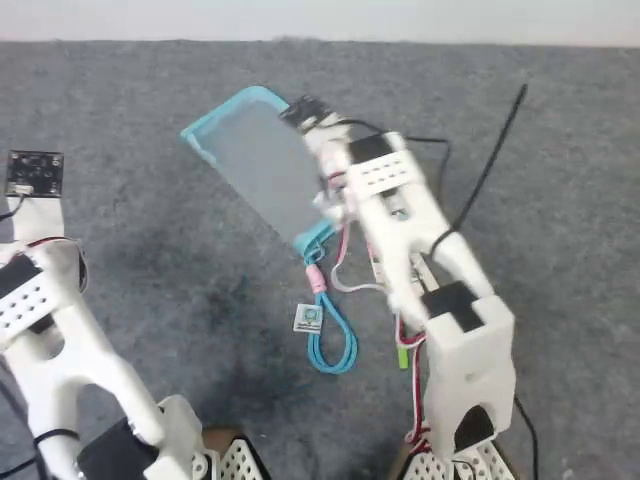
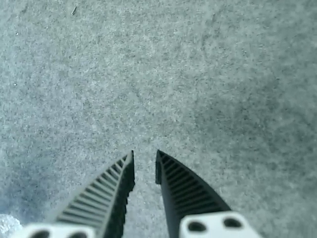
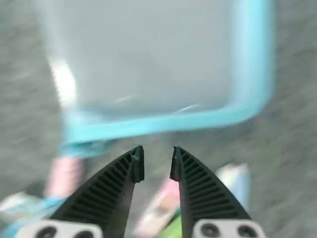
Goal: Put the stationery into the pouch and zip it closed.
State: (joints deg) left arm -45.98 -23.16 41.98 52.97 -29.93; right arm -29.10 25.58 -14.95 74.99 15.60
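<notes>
Pouch (image 1: 255,160) lies flat on the grey mat (image 1: 150,270), middle-far. The right gripper (image 3: 156,161) hangs at its near right end, jaws slightly apart and empty. The left gripper (image 2: 144,163), also slightly apart, is over bare mat at the left. The blue cord (image 1: 330,345) and pens (image 1: 404,352) lie outside the pouch, near the right arm, which I think may drag them or push the pouch away.

Clear pouch (image 1: 262,160), turquoise trim

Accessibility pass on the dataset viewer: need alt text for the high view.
The right arm is extended over the near end of a translucent, teal-edged pouch on a grey table. A blue cord loop with a small tag lies by the pouch's near corner. The left arm sits off to the side, apart from the pouch.
</notes>
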